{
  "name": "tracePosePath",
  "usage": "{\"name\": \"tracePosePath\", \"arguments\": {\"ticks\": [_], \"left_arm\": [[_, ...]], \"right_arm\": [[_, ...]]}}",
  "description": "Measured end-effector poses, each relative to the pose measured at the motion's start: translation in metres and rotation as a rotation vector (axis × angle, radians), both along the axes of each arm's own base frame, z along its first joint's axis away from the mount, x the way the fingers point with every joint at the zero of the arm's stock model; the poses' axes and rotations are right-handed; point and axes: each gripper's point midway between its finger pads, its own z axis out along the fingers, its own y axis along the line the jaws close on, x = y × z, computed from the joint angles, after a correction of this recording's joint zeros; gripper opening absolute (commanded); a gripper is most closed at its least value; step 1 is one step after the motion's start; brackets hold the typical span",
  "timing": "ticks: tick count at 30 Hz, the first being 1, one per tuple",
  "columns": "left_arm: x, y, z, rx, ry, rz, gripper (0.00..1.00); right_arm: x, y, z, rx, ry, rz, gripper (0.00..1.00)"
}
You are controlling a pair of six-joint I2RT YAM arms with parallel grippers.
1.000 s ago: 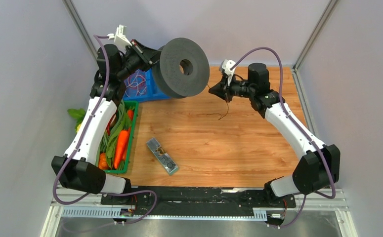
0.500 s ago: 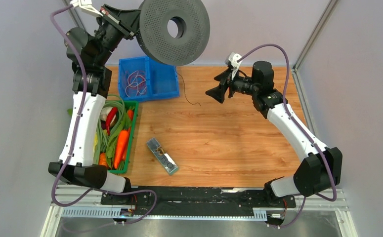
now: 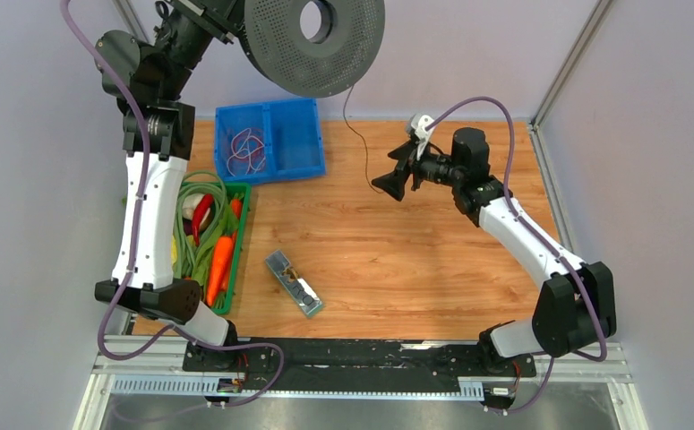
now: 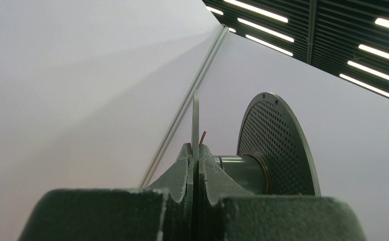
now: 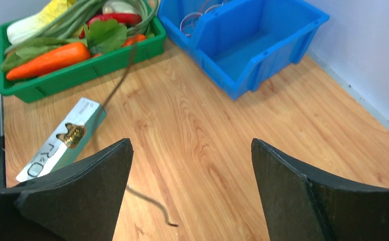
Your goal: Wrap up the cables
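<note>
The grey perforated spool (image 3: 312, 40) is lifted high at the back left, and my left gripper (image 3: 235, 16) is shut on its near flange. In the left wrist view that thin flange stands edge-on between the shut jaws (image 4: 196, 150), with the spool's hub and far flange (image 4: 275, 150) beyond. The cable (image 3: 352, 130), a thin black wire, hangs loose from the spool and ends just left of my right gripper (image 3: 388, 185). That gripper (image 5: 190, 145) is open and empty. The cable's free end (image 5: 154, 203) curls beside its left finger (image 5: 82, 196).
A blue bin (image 3: 303, 166) holding thin pink and white wires stands at the back left. A green tray (image 3: 240, 246) of vegetables lies along the left edge. A small printed box (image 3: 294, 282) lies on the wooden table (image 3: 432, 269). Walls enclose three sides.
My right gripper has opened and let the cable go. My left arm has raised the spool higher and further back, and the cable's end has lifted off the table.
</note>
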Motion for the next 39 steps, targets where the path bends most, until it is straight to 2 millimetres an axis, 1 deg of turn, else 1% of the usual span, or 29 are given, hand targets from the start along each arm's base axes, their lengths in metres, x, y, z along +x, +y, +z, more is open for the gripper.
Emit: {"name": "tracePosePath", "arguments": {"ticks": [3, 5, 7, 12, 18, 23, 25, 27, 31, 32, 35, 36, 37, 38, 39], "left_arm": [[-0.002, 0.0, 0.005, 0.008, -0.017, 0.004, 0.0], [-0.003, 0.0, 0.007, 0.012, -0.026, 0.005, 0.0], [-0.005, 0.0, 0.009, 0.017, -0.033, 0.004, 0.0], [-0.007, -0.001, 0.008, 0.027, -0.037, 0.002, 0.0], [-0.006, -0.002, 0.006, 0.036, -0.029, -0.001, 0.0], [-0.006, -0.002, 0.005, 0.042, -0.035, 0.004, 0.0], [-0.005, -0.002, 0.005, 0.043, -0.034, 0.005, 0.0], [-0.005, -0.002, 0.005, 0.043, -0.035, 0.005, 0.0], [-0.006, -0.003, 0.005, 0.043, -0.034, 0.004, 0.0], [-0.006, -0.003, 0.005, 0.043, -0.035, 0.003, 0.0], [-0.006, -0.004, 0.005, 0.044, -0.036, 0.001, 0.0], [-0.006, -0.004, 0.005, 0.044, -0.036, 0.0, 0.0], [-0.007, -0.005, 0.005, 0.045, -0.037, 0.0, 0.0], [-0.006, -0.005, 0.005, 0.046, -0.037, 0.001, 0.0], [-0.006, -0.005, 0.005, 0.047, -0.038, 0.002, 0.0]], "right_arm": [[-0.005, 0.0, -0.02, -0.036, -0.007, 0.023, 0.88], [-0.008, 0.001, -0.029, -0.063, -0.026, 0.046, 0.84], [-0.012, 0.003, -0.034, -0.088, -0.055, 0.074, 0.82], [-0.021, 0.012, -0.036, -0.127, -0.141, 0.153, 0.81], [-0.026, 0.018, -0.05, -0.158, -0.15, 0.208, 0.83], [-0.024, 0.02, -0.057, -0.171, -0.149, 0.223, 0.87], [-0.024, 0.021, -0.058, -0.175, -0.155, 0.227, 0.86], [-0.023, 0.022, -0.059, -0.177, -0.158, 0.227, 0.8], [-0.016, 0.024, -0.063, -0.18, -0.161, 0.219, 0.73], [-0.014, 0.024, -0.065, -0.182, -0.16, 0.214, 0.7], [-0.006, 0.025, -0.072, -0.19, -0.159, 0.192, 0.4], [-0.003, 0.024, -0.073, -0.195, -0.16, 0.184, 0.27], [-0.001, 0.024, -0.075, -0.198, -0.156, 0.174, 0.19], [0.0, 0.023, -0.075, -0.2, -0.16, 0.168, 0.12], [0.001, 0.023, -0.076, -0.201, -0.158, 0.161, 0.09]]}}
